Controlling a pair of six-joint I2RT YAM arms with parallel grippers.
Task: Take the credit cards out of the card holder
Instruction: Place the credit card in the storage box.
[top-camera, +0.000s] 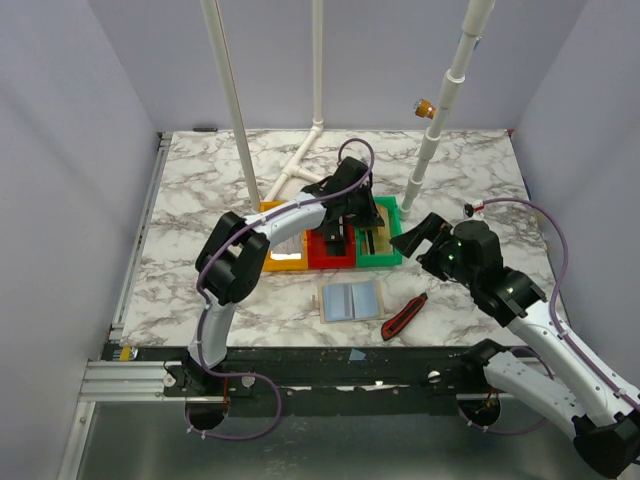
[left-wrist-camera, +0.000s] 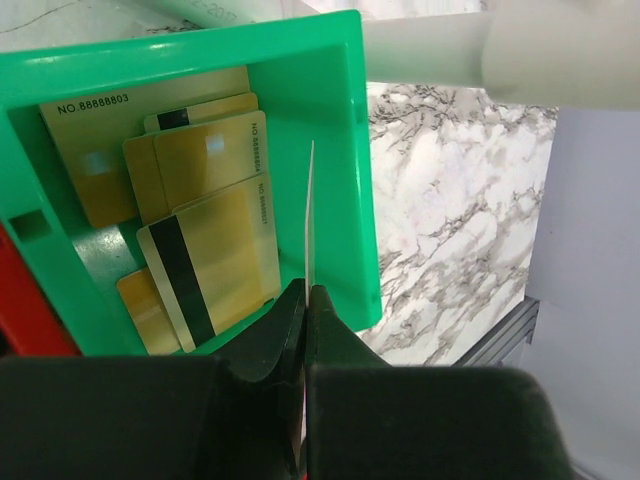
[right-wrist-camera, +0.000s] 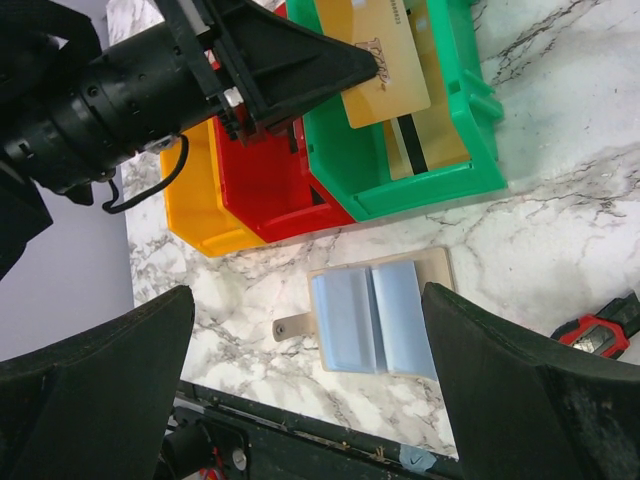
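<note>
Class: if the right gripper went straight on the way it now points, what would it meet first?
Probably the open tan card holder with blue-grey pockets, flat on the marble table; it shows between the fingers of the open right gripper. Depth is unclear.

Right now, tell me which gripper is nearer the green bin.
Left. The left gripper is over the green bin, shut on a gold card. The right gripper stands open off the bin's right side, outside it.

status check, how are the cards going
Left gripper shut on gold card over green bin. Right gripper open, empty. Card holder open flat, no card showing. Nothing blocking.
</note>
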